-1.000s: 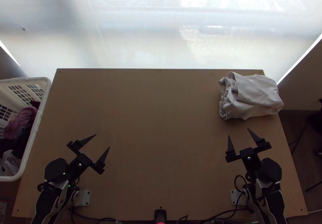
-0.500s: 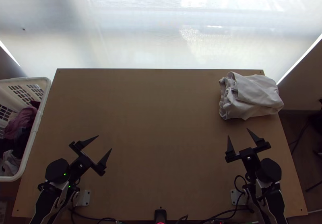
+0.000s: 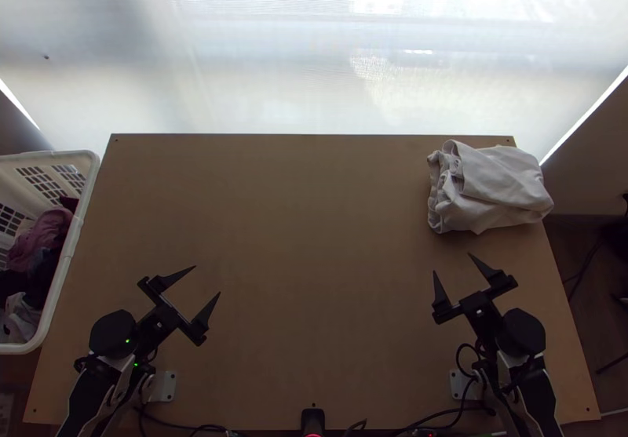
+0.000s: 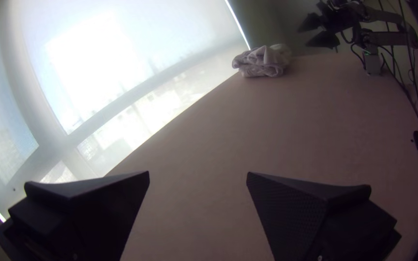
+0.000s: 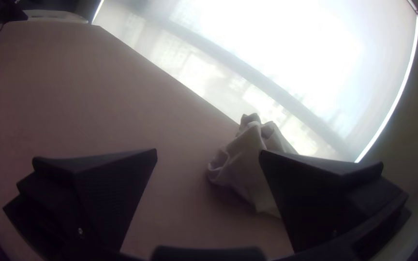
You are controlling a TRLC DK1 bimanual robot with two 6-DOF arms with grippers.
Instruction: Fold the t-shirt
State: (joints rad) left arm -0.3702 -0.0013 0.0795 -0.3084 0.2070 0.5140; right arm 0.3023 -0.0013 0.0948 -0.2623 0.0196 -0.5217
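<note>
Shirt, top view: the pale shirt (image 3: pixel 502 182) sits in a rumpled heap, partly folded over, at 2 o'clock from the middle of the bench (image 3: pixel 314 225), by its far corner.
Arms, top view: the left end effector (image 3: pixel 208 280) is at 9 o'clock with its tips wide apart. The right end effector (image 3: pixel 452 263) is at 3 o'clock, tips apart too, nearer the shirt but not touching it.
Basket, top view: the white basket (image 3: pixel 72 233) with clothes (image 3: pixel 39 241) is past the bench's edge at 9 o'clock.
Fingers, left wrist view: they stand wide apart, with the shirt well away from them.
Cloth, right wrist view: it makes soft humps and loops, partly hidden by one finger; both fingers are apart.
Feel: likely light, floppy and hard to break, but loose layers may slide or come up together.
Best hold: probably the bumpy edge at the heap's 9 o'clock side, pinched deep to drag it all to the middle.
</note>
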